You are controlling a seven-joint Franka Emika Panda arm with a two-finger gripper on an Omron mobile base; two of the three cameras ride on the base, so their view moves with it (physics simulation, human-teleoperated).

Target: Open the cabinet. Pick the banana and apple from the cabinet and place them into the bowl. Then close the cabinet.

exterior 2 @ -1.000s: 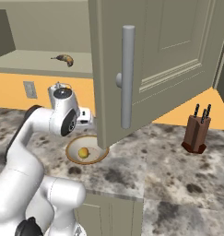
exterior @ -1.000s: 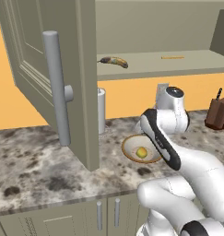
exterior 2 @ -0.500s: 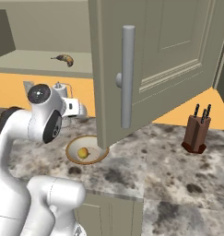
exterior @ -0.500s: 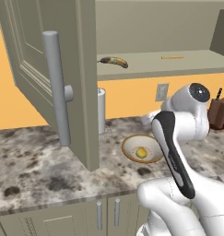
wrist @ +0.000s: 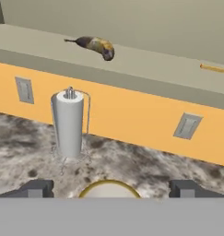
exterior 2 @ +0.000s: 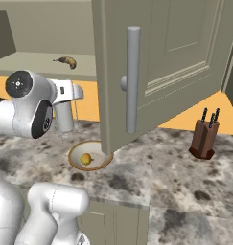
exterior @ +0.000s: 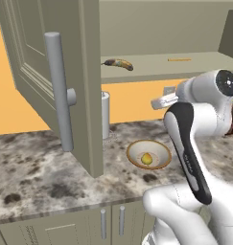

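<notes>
The cabinet (exterior: 36, 72) (exterior 2: 185, 48) stands open, both doors swung out over the counter. On its lower shelf lies the brown-mottled banana (exterior: 119, 63) (exterior 2: 66, 61) (wrist: 92, 45). Down on the counter, the bowl (exterior: 137, 146) (exterior 2: 75, 152) (wrist: 109, 184) holds the small yellow apple (exterior: 146, 158) (exterior 2: 86, 159). My gripper (exterior: 158, 101) (exterior 2: 72, 91) (wrist: 111, 189) hangs open and empty above the bowl, below shelf height, facing the back wall. The banana is up and a little left of it in the hand view.
A paper towel roll on a wire stand (exterior: 105, 115) (exterior 2: 65, 115) (wrist: 68, 124) sits left of the bowl against the orange wall. A knife block (exterior 2: 205, 139) stands at the right. A thin orange stick (exterior: 179, 60) (wrist: 215, 69) lies on the shelf, right of the banana.
The arm has folded back and lifted the hand up from just over the bowl, away from the wall. The apple stays in the bowl; the jaws stay open.
</notes>
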